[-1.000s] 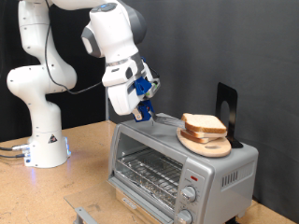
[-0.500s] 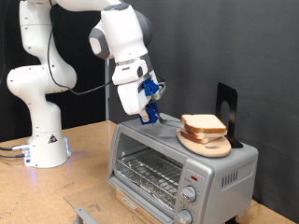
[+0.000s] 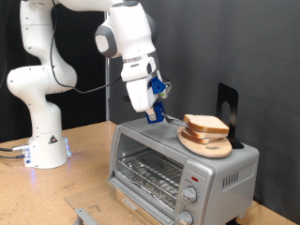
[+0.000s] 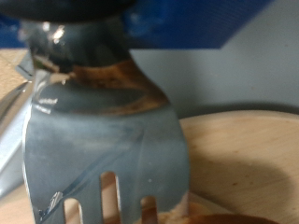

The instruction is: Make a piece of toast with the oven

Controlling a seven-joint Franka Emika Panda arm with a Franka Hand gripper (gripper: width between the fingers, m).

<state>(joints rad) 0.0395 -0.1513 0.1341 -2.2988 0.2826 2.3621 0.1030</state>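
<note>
The silver oven [image 3: 159, 164] stands on the wooden table, its wire rack showing through the open front, the glass door lowered. On its top lies a round wooden plate [image 3: 208, 147] with the piece of toast [image 3: 204, 123] stacked on another slice. My gripper [image 3: 155, 114], with blue fingers, hangs over the oven top just to the exterior view's left of the plate. It is shut on a metal fork [image 4: 103, 131]. In the wrist view the fork's tines point at the wooden plate [image 4: 243, 159].
A black upright stand [image 3: 228, 108] rises behind the plate on the oven top. The arm's white base [image 3: 42, 141] stands at the exterior view's left. The handle of the oven's open door shows near the bottom edge.
The gripper with the fork has travelled to the exterior view's right, closer to the plate and bread. Oven and plate have not moved; the top bread slice has shifted slightly right.
</note>
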